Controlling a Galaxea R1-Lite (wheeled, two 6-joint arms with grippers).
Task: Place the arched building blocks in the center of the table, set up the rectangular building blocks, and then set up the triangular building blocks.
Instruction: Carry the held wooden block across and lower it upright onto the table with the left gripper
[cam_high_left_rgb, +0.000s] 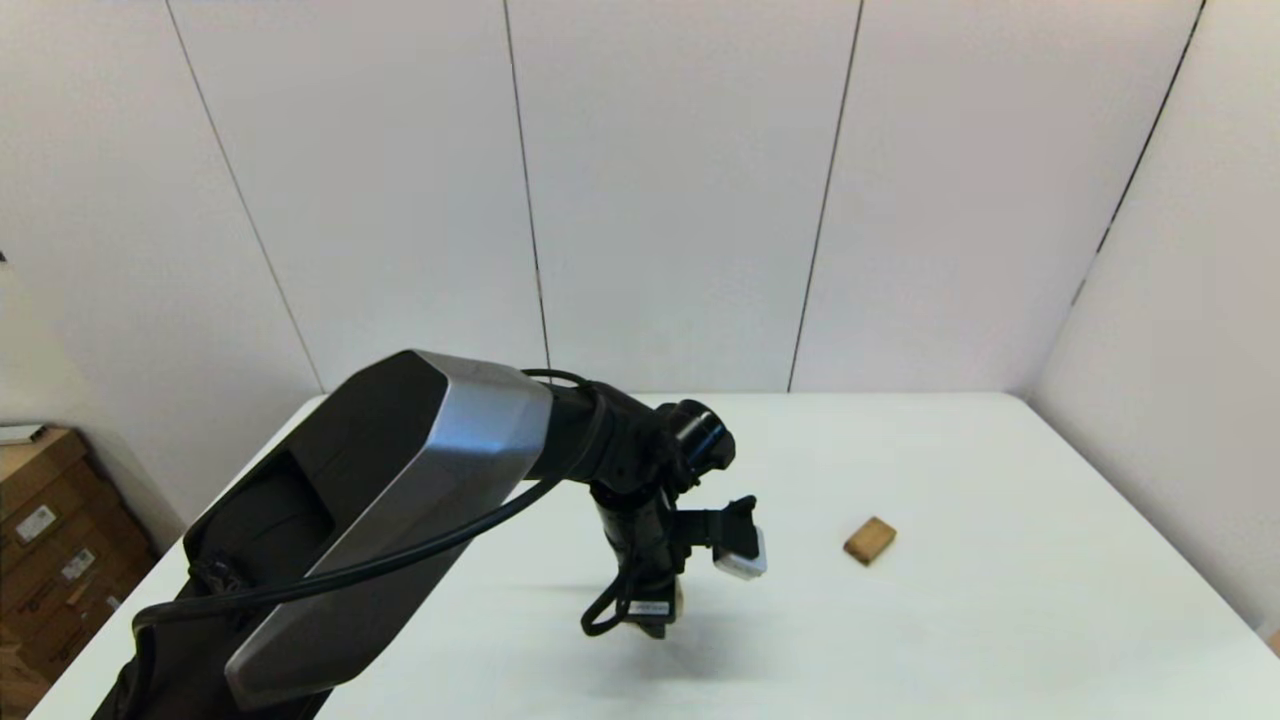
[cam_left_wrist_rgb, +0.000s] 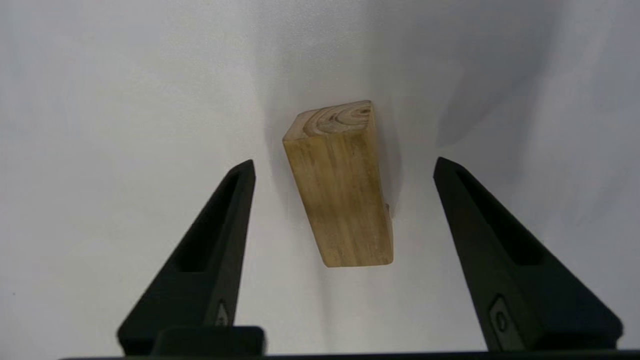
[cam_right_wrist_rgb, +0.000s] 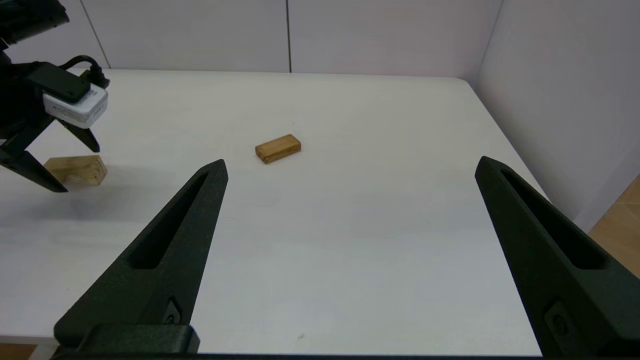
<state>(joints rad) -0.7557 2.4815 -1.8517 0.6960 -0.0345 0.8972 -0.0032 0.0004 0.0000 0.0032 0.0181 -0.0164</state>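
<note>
The arched building block (cam_left_wrist_rgb: 340, 190) rests on the white table (cam_high_left_rgb: 1000, 620) near its middle. In the right wrist view this block (cam_right_wrist_rgb: 80, 170) shows its notch facing down. My left gripper (cam_left_wrist_rgb: 344, 161) hangs open just over it, one finger on each side and neither touching; in the head view the left gripper (cam_high_left_rgb: 650, 622) hides the block. The rectangular building block (cam_high_left_rgb: 870, 540) lies flat to the right, also seen as a small slab (cam_right_wrist_rgb: 278, 148). My right gripper (cam_right_wrist_rgb: 350, 162) is open and empty above the table's near right part. The triangular building block is out of view.
Cardboard boxes (cam_high_left_rgb: 50, 540) stand on the floor past the table's left edge. White wall panels close the back and right sides. The table's right edge (cam_right_wrist_rgb: 505, 145) lies near my right gripper.
</note>
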